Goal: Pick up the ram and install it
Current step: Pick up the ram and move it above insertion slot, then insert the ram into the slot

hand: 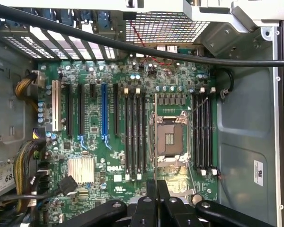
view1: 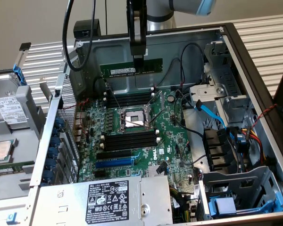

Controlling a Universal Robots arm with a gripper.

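We record the end effector (view1: 138, 62) pinching the flat green ram (view1: 122, 69), white-labelled, upper centre; motherboard (view1: 172, 136) marked DELL.

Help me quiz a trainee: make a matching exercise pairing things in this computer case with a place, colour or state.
1. ram
2. CPU socket
3. memory slots
4. heatsink

A. black, empty
B. silver, finned
C. held by the gripper over the motherboard
D. between the two slot banks

Pairs: 1-C, 2-D, 3-A, 4-B
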